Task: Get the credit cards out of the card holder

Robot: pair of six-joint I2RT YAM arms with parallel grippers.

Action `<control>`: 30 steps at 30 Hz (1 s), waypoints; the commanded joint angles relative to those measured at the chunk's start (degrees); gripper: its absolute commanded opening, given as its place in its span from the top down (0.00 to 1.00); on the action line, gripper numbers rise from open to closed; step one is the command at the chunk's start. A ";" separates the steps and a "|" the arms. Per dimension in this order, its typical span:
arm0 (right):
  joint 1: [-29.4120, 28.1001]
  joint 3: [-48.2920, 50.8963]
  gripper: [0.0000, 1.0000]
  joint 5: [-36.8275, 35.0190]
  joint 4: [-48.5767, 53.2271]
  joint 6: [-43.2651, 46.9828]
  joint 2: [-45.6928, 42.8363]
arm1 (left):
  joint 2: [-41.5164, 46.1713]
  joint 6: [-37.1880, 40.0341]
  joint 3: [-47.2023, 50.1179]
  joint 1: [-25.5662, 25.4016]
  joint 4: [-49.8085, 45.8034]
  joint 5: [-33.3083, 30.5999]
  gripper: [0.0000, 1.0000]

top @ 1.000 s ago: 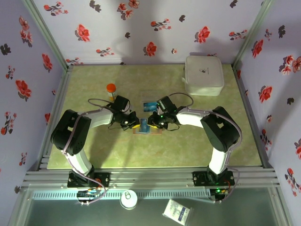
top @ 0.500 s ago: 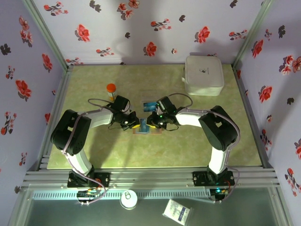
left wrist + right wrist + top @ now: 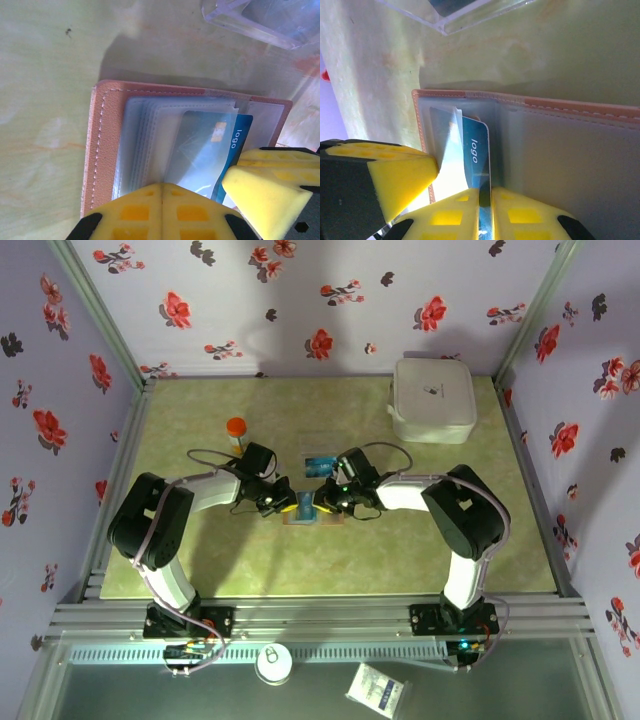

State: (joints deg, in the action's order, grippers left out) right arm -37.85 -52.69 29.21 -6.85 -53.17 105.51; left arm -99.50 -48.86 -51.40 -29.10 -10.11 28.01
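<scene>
The blue credit card (image 3: 475, 145), printed "logo", sits partly out of a clear plastic sleeve in the open card holder (image 3: 100, 150). Its near end runs into the narrow slot between the right gripper (image 3: 485, 210) fingers, whose jaws are closing on the card's edge. The card holder lies flat and open on the counter (image 3: 250, 550), its tan leather with pale stitching framing a fan of clear sleeves. The left gripper (image 3: 162, 210) has its jaws clenched, the two yellow pads meeting along a seam with no gap, right at the near edge of the sleeves. Whether a sleeve is pinched between them cannot be told. One yellow finger (image 3: 265, 195) of the right gripper shows just beside it, over the card's lower corner. From above, the card holder (image 3: 312, 515) lies in the middle of the counter with the left gripper (image 3: 283, 502) and the right gripper (image 3: 322, 502) meeting over it from either side. Just behind it stands a clear plastic tray (image 3: 304, 465) holding a teal card (image 3: 320, 462). An orange-capped bottle (image 3: 236, 430) stands farther back on the left, and a white zip case (image 3: 433, 400) lies in the far right corner.
</scene>
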 commanded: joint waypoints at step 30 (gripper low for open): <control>4.53 -1.11 1.00 -5.78 18.02 15.23 -10.36 | 0.31 -0.30 -1.39 -0.27 0.33 0.76 1.00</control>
State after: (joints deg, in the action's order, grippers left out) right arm -33.56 -51.16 26.26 4.34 -43.53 97.19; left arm -99.59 -48.97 -51.62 -29.15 -9.87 27.90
